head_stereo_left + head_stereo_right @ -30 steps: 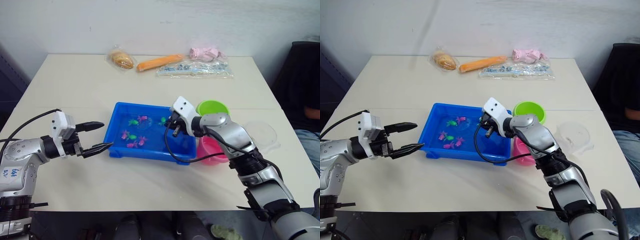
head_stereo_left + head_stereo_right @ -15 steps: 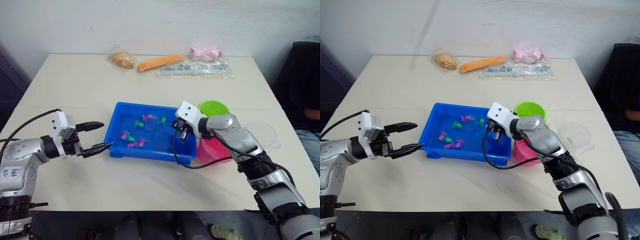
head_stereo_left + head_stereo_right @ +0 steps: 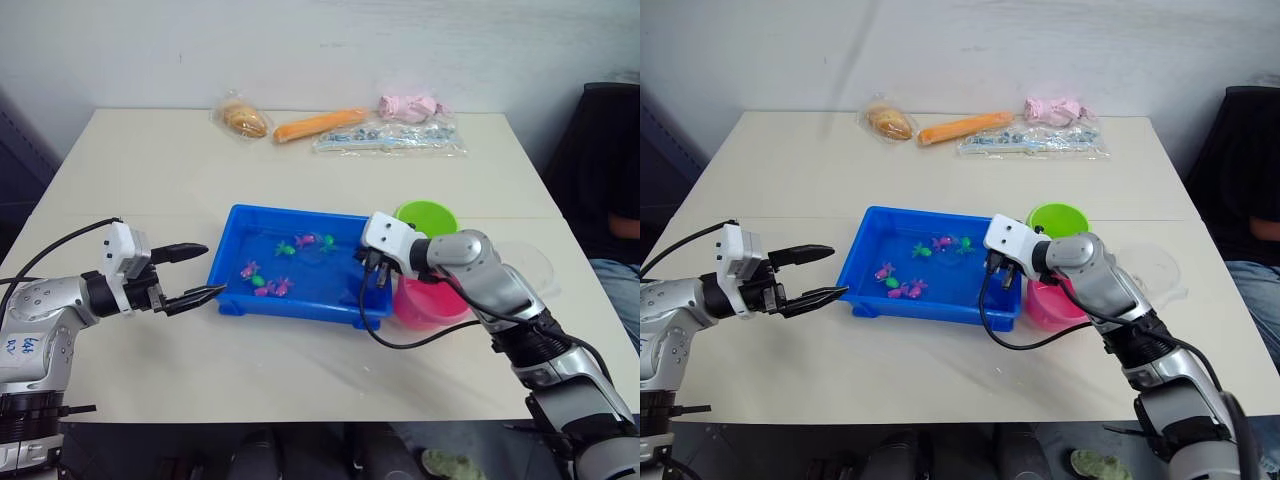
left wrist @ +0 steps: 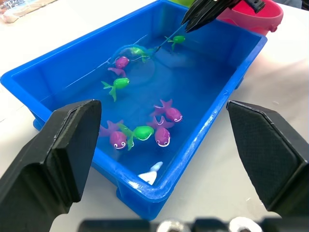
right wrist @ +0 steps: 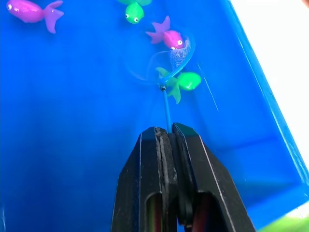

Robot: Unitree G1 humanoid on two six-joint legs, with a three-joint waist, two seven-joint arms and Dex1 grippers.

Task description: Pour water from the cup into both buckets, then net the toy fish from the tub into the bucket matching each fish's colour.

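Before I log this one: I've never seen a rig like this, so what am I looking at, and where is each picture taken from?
It is a two-armed humanoid robot at a table. Two pictures come from its head, looking down over its arms; two come from cameras on its wrists.

On the table sits a blue tub of water with small pink and green toy fish. Beside it stand a green bucket and a pink bucket, with a clear cup further right. Bagged items lie along the far edge.

The right gripper is shut on the thin handle of a net, whose ring is in the tub among the fish. The left gripper is open, holding nothing, beside the tub.
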